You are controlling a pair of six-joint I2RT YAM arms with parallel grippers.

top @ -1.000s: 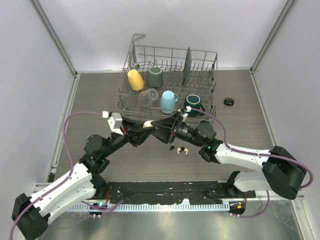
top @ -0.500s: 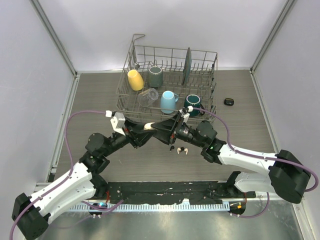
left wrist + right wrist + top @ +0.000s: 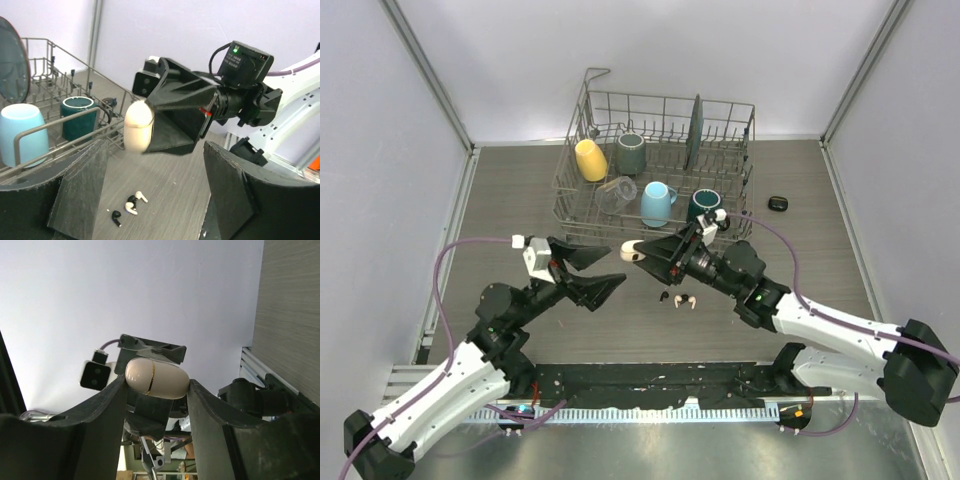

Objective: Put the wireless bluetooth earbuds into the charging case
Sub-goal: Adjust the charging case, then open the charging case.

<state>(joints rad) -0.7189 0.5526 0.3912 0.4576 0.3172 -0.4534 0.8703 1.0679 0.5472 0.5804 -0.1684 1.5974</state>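
Right hand (image 3: 642,252) clamped on the closed cream charging case (image 3: 156,378); left hand (image 3: 617,268) just beside the case, fingers apart, empty; earbuds (image 3: 129,205) on worktop (image 3: 520,190) beneath the case.

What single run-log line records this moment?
left claw: open, empty | right claw: shut on case | earbuds: loose on table

No legible text or markings

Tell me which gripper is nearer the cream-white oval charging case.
Right. The right gripper clamps the cream-white oval charging case; the left gripper stands open, apart from it.
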